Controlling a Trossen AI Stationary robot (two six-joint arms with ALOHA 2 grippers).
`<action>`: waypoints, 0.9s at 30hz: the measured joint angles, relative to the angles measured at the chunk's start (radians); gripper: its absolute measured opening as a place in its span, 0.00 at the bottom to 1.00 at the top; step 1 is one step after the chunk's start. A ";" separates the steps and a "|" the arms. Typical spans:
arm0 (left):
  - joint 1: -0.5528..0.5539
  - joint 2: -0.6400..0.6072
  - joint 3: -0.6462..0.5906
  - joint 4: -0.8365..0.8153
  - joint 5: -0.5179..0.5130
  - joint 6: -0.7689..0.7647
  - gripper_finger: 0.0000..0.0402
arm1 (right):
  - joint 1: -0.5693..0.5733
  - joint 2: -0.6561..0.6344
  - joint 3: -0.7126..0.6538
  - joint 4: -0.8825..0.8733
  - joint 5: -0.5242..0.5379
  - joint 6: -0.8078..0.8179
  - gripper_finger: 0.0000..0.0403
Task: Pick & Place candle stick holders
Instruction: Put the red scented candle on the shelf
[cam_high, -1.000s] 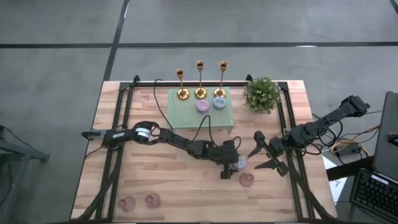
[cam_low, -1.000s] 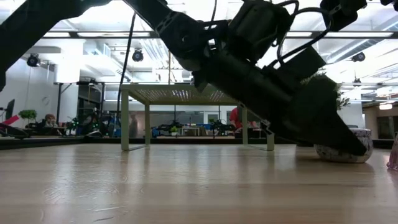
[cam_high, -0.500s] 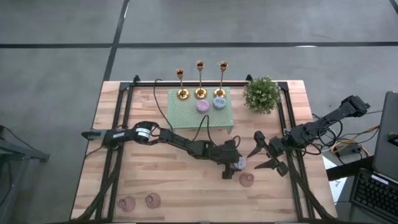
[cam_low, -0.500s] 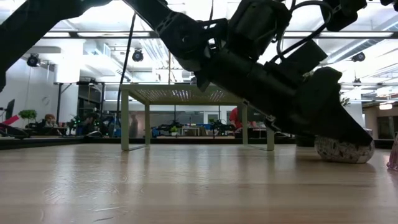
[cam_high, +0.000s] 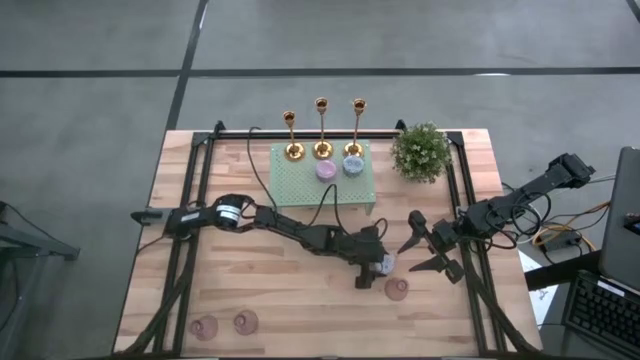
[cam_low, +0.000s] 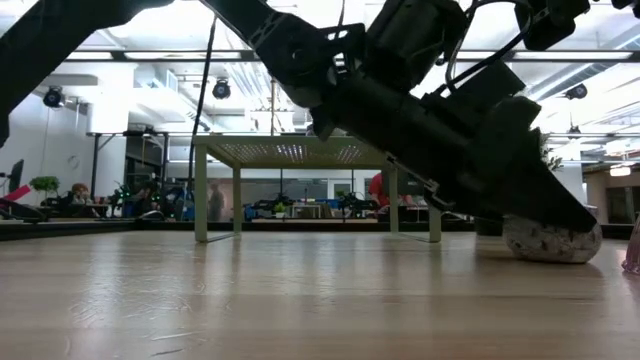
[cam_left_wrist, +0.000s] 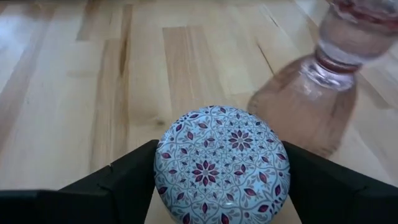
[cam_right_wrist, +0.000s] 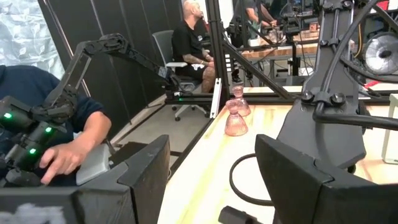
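Observation:
My left gripper (cam_high: 376, 266) reaches to the table's middle right and is shut on a small round pale blue holder with a red flower pattern (cam_left_wrist: 221, 163), also in the low view (cam_low: 552, 240). A pink glass holder (cam_high: 397, 289) stands just near of it. Two more pink holders (cam_high: 205, 326) (cam_high: 245, 322) stand at the near left edge. Three gold candlesticks (cam_high: 322, 148), a lilac holder (cam_high: 326, 170) and a blue holder (cam_high: 352, 166) stand on the pale green perforated stand (cam_high: 300, 185). My right gripper (cam_high: 432, 252) is open and empty to the right. My left gripper pinches the patterned holder by two opposite sides of its round wall (cam_left_wrist: 163, 168) between its two fingers (cam_left_wrist: 124, 180). The fingers slant down from the table's left. The holder's underside (cam_low: 550, 258) rests on the table, a little tipped.
A bushy green potted plant (cam_high: 420, 152) stands at the far right. Black frame rails (cam_high: 192, 200) run along the table's left and right sides. A person sits beyond the table's edge in the right wrist view (cam_right_wrist: 56, 143). Bare wood lies at the near middle (cam_high: 300, 310).
My left gripper has risen a little over the patterned holder. In the low view the holder has gone from standing flat to slightly tipped, staying on the table in the same place.

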 joint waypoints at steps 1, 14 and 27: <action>0.000 -0.005 -0.004 -0.016 0.004 -0.001 0.76 | 0.000 0.000 0.000 0.000 0.000 0.000 0.57; -0.020 -0.054 -0.011 -0.137 0.031 0.018 0.77 | 0.000 0.000 0.000 -0.004 0.000 0.004 0.57; -0.028 -0.150 -0.013 -0.325 0.124 0.054 0.76 | 0.000 0.000 0.000 -0.001 -0.001 0.004 0.57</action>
